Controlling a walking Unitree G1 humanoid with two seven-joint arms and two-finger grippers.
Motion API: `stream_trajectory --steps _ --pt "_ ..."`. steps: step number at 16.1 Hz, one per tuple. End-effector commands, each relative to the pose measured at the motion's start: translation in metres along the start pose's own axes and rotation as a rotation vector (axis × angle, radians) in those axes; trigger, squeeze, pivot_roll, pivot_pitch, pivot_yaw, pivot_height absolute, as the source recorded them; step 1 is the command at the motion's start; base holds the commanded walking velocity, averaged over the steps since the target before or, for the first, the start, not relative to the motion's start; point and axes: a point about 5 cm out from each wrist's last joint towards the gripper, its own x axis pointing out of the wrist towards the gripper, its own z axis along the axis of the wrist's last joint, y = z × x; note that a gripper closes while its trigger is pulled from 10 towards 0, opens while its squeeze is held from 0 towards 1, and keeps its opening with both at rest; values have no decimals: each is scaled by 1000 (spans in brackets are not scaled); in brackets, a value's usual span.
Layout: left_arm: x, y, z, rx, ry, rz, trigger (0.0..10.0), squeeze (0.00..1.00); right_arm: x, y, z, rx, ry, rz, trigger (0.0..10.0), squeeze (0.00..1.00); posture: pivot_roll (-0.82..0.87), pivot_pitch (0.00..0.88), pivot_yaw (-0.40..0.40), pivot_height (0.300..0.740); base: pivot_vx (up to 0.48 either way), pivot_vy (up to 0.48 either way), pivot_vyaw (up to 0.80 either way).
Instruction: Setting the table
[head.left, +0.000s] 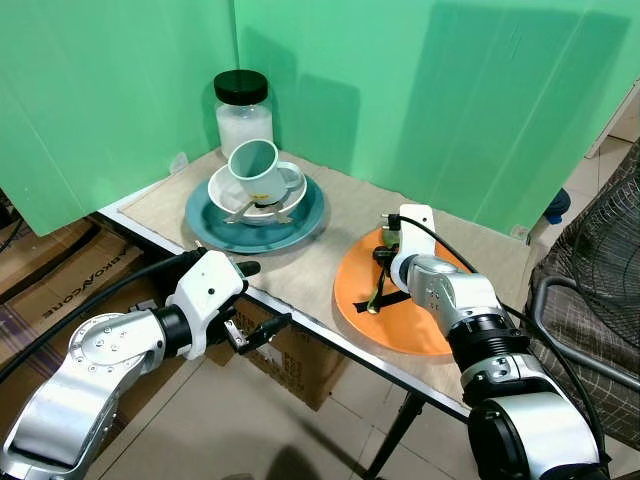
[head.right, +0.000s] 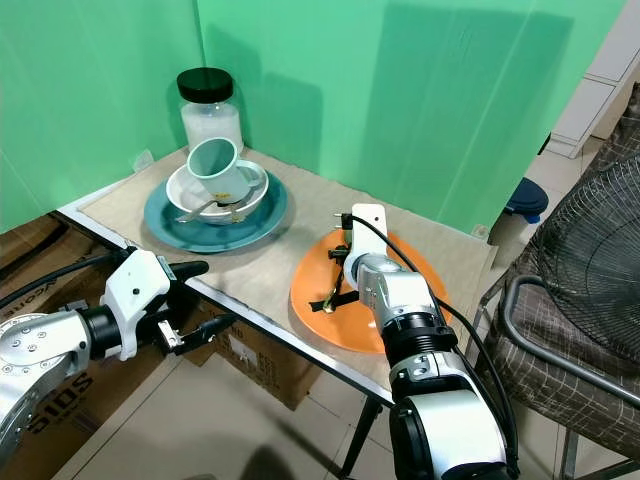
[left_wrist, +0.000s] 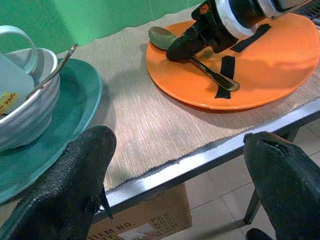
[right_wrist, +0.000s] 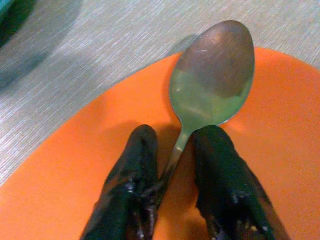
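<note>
On the round orange plate (head.left: 420, 320) at the near edge of the mat-covered table (head.left: 330, 225), the right gripper (right_wrist: 172, 172) has its two black fingers not yet closed around the thin neck of a steel spoon (right_wrist: 212, 82), whose bowl points off the plate's rim toward the woven mat. The spoon appears to lie on or just above the orange surface; the wrist view does not settle which.

Away from the orange plate, toward the green backdrop's corner, a teal plate (head.left: 215, 225) carries a white ribbed bowl (head.left: 225, 190) with a pale green mug (head.left: 258, 170) tipped inside it and cutlery whose kind cannot be told propped in it; a black-lidded glass jar (head.left: 243, 110) stands just behind.

The left gripper (head.left: 255, 300) hangs at the table's near edge in front of the teal plate, fingers spread wide and holding nothing.

The likeliest trouble is the grip itself: the fingers must pinch a narrow, smooth neck, so the spoon could swivel or slip free when lifted. A dragging spoon could also push the plate, which sits close to the table's edge.
</note>
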Motion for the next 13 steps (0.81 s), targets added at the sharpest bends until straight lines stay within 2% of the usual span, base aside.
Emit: stream_trajectory --steps 1,9,12,13 --pt "-1 -1 -1 20 10 0 10000 0 1 3 -4 -3 32 15 0 0 128 0 -63 740 0 0 0" --pt "0 3 -1 39 9 12 10000 0 -2 5 2 -19 -21 82 0 0 127 0 -61 740 0 0 0" --pt "3 4 2 45 -13 25 10000 0 -8 -3 9 14 -72 96 0 0 131 0 -63 740 0 0 0" --pt "4 6 6 43 -33 39 10000 0 -14 -7 17 35 -122 110 0 0 131 0 -64 740 0 0 0"
